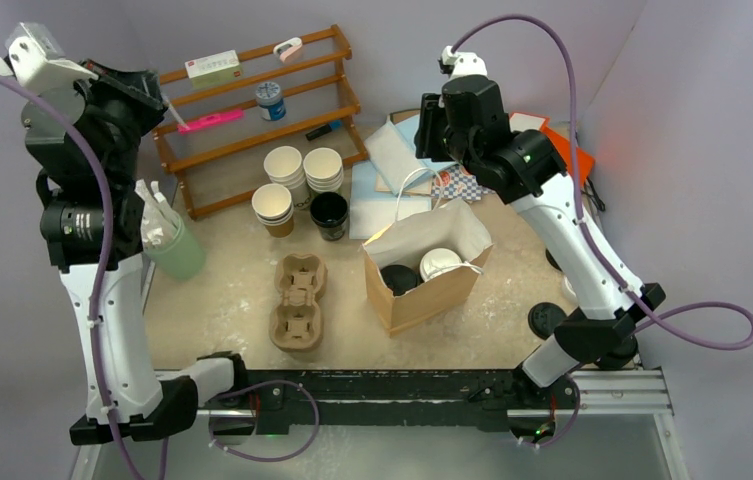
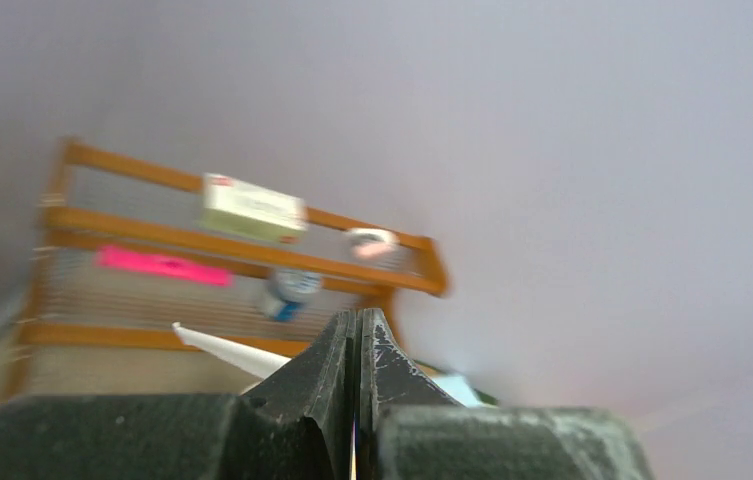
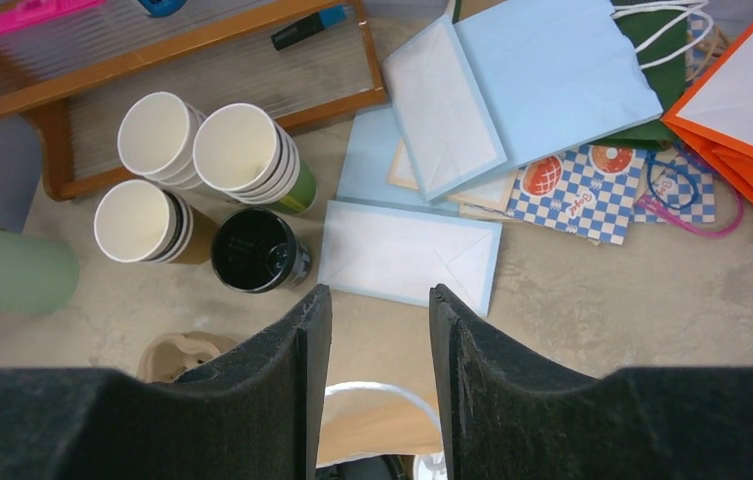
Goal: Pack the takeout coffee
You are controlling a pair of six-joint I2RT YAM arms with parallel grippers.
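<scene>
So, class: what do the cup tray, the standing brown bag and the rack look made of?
Cup tray: moulded paper pulp, matte, rough, soft-edged wells. Standing bag: kraft paper, matte brown, with creased folds. Rack: seemingly varnished wood, orange-brown bars with a slight sheen.

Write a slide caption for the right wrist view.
Right arm's open fingers hover over a bag handle; beyond stand empty cup stacks and a black cup, beside flat paper bags.

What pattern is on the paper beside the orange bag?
The paper has blue-and-white checks with doughnuts; the right wrist view shows it best.
</scene>
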